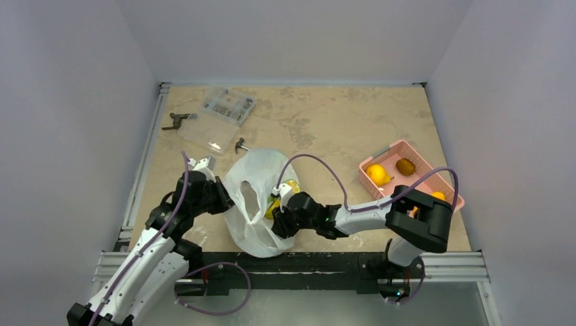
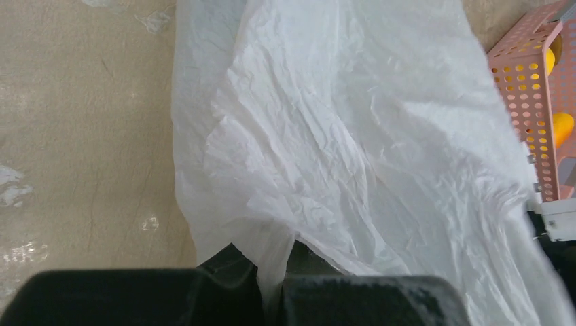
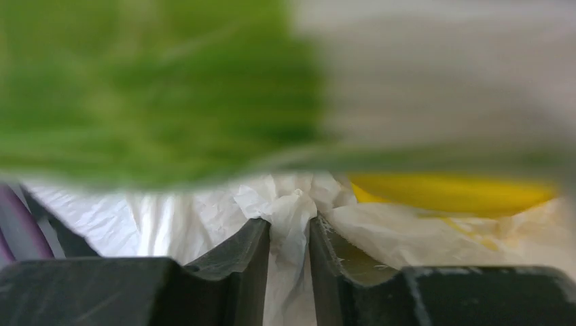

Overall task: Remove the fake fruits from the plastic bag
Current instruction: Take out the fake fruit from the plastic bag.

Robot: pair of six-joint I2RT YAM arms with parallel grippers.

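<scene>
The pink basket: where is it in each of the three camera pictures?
Top external: the pink basket sits right of centre on the table.
Left wrist: at the right edge, behind the plastic bag.
Right wrist: not in it.
Shared landmark: the plastic bag, in all three views.

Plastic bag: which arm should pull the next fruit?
Probably the right arm: its jaws sit at the plastic bag's mouth, pinching a fold beside a green fruit and a yellow fruit. The left arm's jaws are shut on the bag's outer side, anchoring it.
</scene>
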